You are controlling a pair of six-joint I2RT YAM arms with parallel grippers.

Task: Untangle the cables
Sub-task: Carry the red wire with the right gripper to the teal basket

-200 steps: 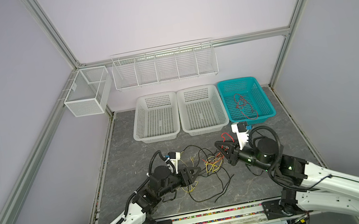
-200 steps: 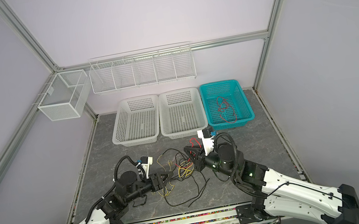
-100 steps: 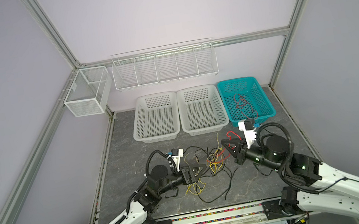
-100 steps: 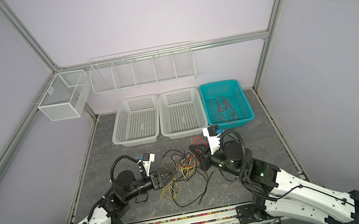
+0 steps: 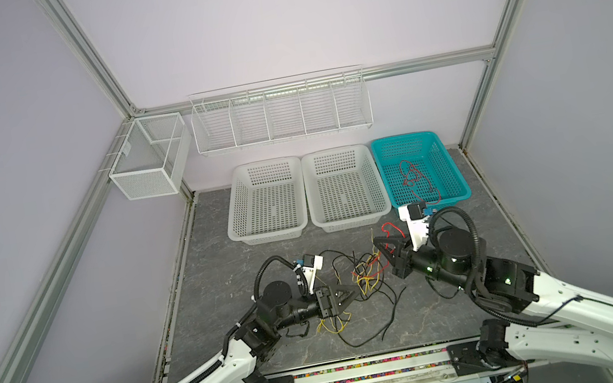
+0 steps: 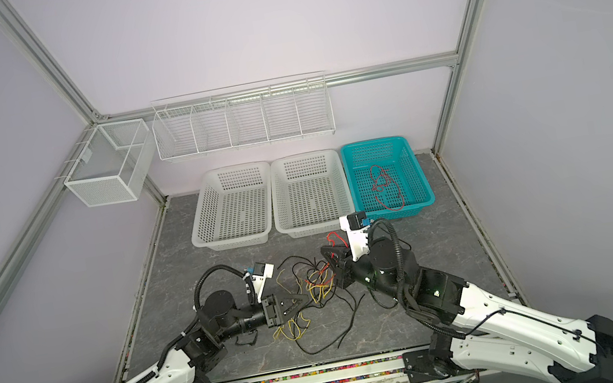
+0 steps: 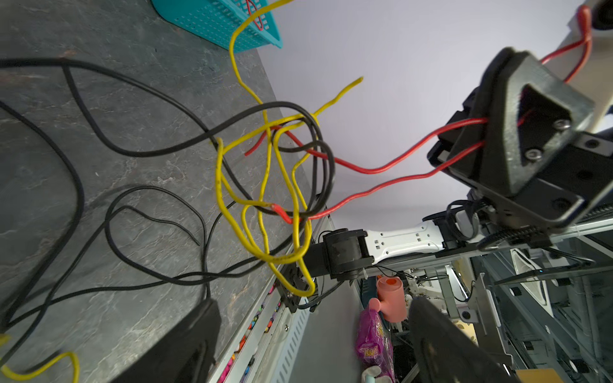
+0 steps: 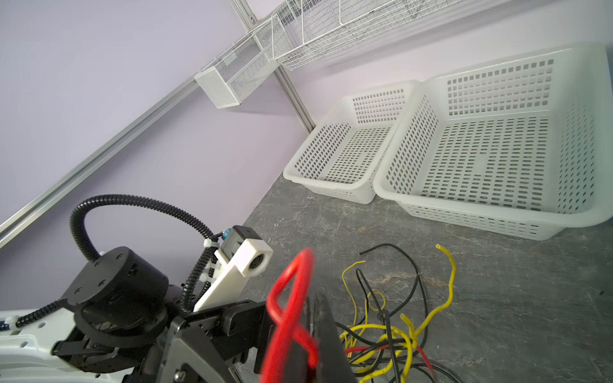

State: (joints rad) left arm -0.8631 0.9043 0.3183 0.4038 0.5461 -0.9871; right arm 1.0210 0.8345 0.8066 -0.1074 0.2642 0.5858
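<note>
Left gripper is seen spread wide and empty. Over the last second its jaws were opened from a half-closed stance, so nothing is held by it now. In the left wrist view its fingers are set far apart, with nothing held between them.

Right gripper has been kept clamped hard on a red cable. Two red strands are run from between its jaws into the tangle, and a red loop is left sticking out behind the jaws.

The tangle, yellow and black cables knotted round the red, is found between the two grippers, just ahead of both sets of fingertips. It is partly lifted off the tabletop on the right gripper's side.

A second red cable is already laid in the teal basket, near the right gripper and beyond it.

Judged: the left hold was given up so that another strand can be taken. The red cable is not yet freed, and the yellow and black cables remain knotted.
</note>
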